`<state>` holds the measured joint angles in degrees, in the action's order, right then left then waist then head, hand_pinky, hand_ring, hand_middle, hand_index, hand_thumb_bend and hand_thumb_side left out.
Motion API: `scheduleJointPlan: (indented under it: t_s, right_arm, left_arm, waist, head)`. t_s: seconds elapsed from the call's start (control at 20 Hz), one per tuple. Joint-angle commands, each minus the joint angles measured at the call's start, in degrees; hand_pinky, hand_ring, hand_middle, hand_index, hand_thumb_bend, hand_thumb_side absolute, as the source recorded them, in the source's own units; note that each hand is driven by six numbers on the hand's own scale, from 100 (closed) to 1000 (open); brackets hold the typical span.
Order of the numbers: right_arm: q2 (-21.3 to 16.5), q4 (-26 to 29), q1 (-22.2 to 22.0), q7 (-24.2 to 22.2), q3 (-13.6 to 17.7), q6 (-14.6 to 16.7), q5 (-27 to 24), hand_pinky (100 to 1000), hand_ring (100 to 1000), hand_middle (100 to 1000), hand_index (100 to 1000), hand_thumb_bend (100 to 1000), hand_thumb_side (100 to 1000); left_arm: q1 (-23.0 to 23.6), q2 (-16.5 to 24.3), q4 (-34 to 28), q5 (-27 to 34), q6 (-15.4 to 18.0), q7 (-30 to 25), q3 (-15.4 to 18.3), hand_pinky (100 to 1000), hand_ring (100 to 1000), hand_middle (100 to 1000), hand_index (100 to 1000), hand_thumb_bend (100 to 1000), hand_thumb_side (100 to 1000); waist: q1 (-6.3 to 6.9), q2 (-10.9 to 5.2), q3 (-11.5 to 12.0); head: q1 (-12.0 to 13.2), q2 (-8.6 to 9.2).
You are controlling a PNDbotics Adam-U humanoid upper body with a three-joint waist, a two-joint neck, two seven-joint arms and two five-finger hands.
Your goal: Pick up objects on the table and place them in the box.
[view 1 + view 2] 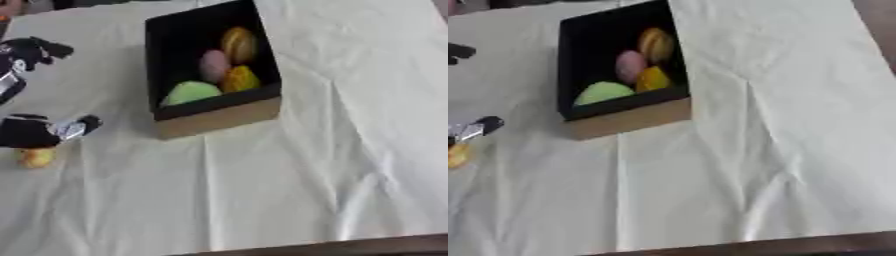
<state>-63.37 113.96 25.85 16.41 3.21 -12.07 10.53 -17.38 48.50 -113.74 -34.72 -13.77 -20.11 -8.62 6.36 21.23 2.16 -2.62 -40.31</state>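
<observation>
A box (219, 117) with tan outer walls and a black inside stands on the white cloth at upper centre. In it lie a pale green object (192, 92), a pink one (213, 65), an orange one (241, 79) and a yellow-brown one (238, 44). My left hand (31, 131), black with silver parts, comes in at the left edge, well left of the box. Its dark fingers (39, 49) spread apart higher up and hold nothing that I can see. A small yellow object (37, 157) lies on the cloth just below the hand. My right hand shows in no view.
The white cloth (306, 165) is creased and covers the table. The table's dark front edge (350, 246) runs along the bottom. Open cloth lies to the right of the box and in front of it.
</observation>
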Motion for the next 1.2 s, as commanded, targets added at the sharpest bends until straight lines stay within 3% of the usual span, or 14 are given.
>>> scheduleJointPlan:
  t_s: [0.05, 0.2, 0.45, 1.2]
  right_arm:
    - [-2.1, 0.6, 0.7, 0.2, 1.1, 0.1, 0.4, 844, 837, 750, 858, 100, 599]
    - [-1.7, 0.6, 1.1, 0.1, 1.0, 0.1, 0.3, 844, 837, 750, 858, 100, 600]
    - [-1.6, 0.6, 1.2, 0.1, 1.0, 0.1, 0.5, 843, 837, 750, 858, 100, 597]
    - [-1.3, 0.6, 1.5, 0.1, 0.8, 0.2, 0.6, 843, 836, 749, 858, 100, 599]
  left_arm:
    - [2.3, 5.9, -0.9, 2.2, 0.1, -1.1, 2.9, 780, 831, 806, 901, 616, 369]
    - [6.5, 8.5, -0.9, 3.9, -0.2, -1.1, 5.0, 786, 842, 810, 896, 618, 335]
    - [10.4, 8.3, -0.9, 2.0, -2.4, -2.6, 7.1, 782, 846, 808, 886, 610, 299]
    - [9.1, 7.6, 0.8, 1.7, -4.4, -3.9, 5.5, 748, 825, 789, 860, 573, 285]
  waist:
    - [-0.66, -0.56, -0.1]
    - [-0.89, -0.60, -0.3]
    - [-1.08, -0.46, -0.7]
    - [-1.25, -0.09, -1.2]
  head:
    - [0.5, 0.58]
    - [0.9, 0.38]
    - [1.8, 0.18]
    - [3.3, 0.32]
